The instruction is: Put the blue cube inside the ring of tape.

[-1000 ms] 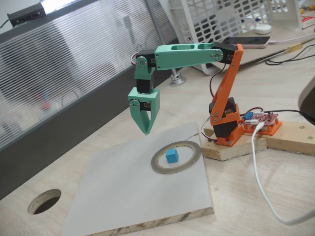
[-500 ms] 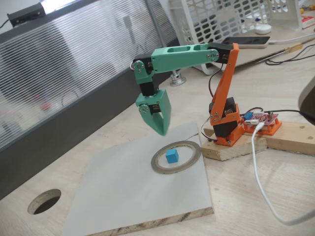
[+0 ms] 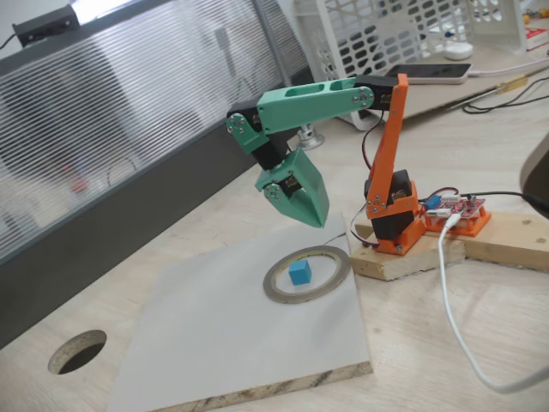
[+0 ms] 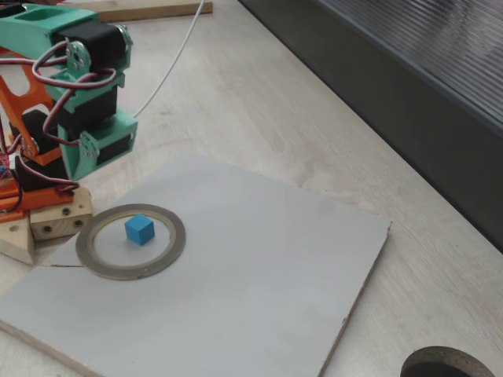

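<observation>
1. Cube of bright sky-blue plastic (image 3: 299, 272) sits inside the flat grey-brown ring of tape (image 3: 335, 273) on a pale grey board (image 3: 223, 335).
2. Green two-finger gripper (image 3: 318, 221) hangs above the ring, empty, fingers closed together.

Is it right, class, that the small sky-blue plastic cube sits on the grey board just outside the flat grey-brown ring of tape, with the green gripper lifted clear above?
Not quite. The small sky-blue plastic cube sits inside the flat grey-brown ring of tape, not outside it, as both fixed views show. The rest holds: it rests on the grey board, and the green gripper hangs clear above.
</observation>
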Robot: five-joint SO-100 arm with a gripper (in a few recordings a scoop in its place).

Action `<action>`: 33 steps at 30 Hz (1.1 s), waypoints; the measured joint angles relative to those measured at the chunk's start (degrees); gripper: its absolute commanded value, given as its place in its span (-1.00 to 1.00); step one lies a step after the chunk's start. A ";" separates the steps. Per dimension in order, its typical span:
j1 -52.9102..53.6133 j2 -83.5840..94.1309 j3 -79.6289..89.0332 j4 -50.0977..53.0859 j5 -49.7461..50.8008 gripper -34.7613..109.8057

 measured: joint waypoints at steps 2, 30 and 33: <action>-0.09 -1.76 0.18 0.09 0.09 -0.53; 0.00 16.35 16.70 0.09 0.26 -0.53; 0.00 16.35 16.70 0.09 0.09 -0.53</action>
